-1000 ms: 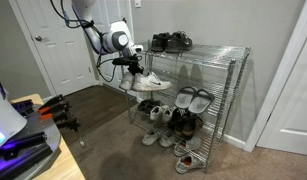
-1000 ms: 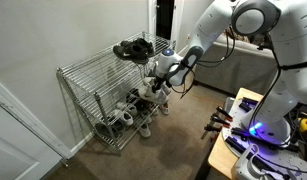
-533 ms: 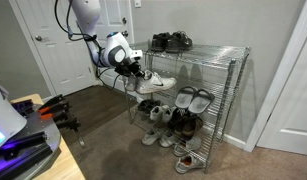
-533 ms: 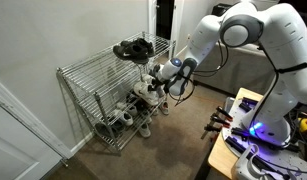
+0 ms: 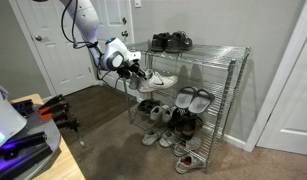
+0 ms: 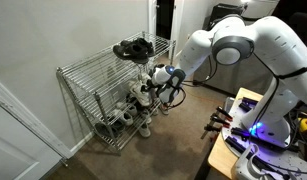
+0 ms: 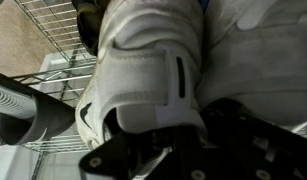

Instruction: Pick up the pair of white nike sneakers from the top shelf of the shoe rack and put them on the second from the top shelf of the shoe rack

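Your black gripper [image 5: 132,69] clamps the white Nike sneakers [image 5: 158,83] at the chrome wire shoe rack [image 5: 219,62], where a snagged toe could wrench them free.

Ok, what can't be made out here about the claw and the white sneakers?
- Claw grip: wrist view, blurred, the white sneaker covers the fingertips; where they pinch unclear.
- Whether both sneakers are held: both exterior views, too small, claw overlaps them.
- Which shelf of the rack lies beneath: wrist view, sneakers fill most of the frame.
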Controlling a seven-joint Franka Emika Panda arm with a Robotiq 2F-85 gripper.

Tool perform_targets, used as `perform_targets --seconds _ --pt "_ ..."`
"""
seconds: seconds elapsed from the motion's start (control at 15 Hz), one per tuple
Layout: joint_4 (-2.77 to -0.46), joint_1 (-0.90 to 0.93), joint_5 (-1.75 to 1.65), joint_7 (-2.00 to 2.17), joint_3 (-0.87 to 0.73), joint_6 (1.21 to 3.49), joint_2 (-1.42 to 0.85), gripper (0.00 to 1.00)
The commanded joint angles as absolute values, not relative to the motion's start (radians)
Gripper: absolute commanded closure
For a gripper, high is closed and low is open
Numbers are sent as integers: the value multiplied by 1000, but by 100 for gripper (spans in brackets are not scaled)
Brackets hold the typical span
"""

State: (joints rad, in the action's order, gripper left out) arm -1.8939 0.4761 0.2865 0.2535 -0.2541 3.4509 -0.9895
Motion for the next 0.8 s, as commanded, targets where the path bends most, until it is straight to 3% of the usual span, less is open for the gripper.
perform_targets --seconds 0.0,0.73 --pt "-1807 580 410 224 -353 3428 -1043 95" --pt "-1573 721 524 374 -609 3219 -1237 95"
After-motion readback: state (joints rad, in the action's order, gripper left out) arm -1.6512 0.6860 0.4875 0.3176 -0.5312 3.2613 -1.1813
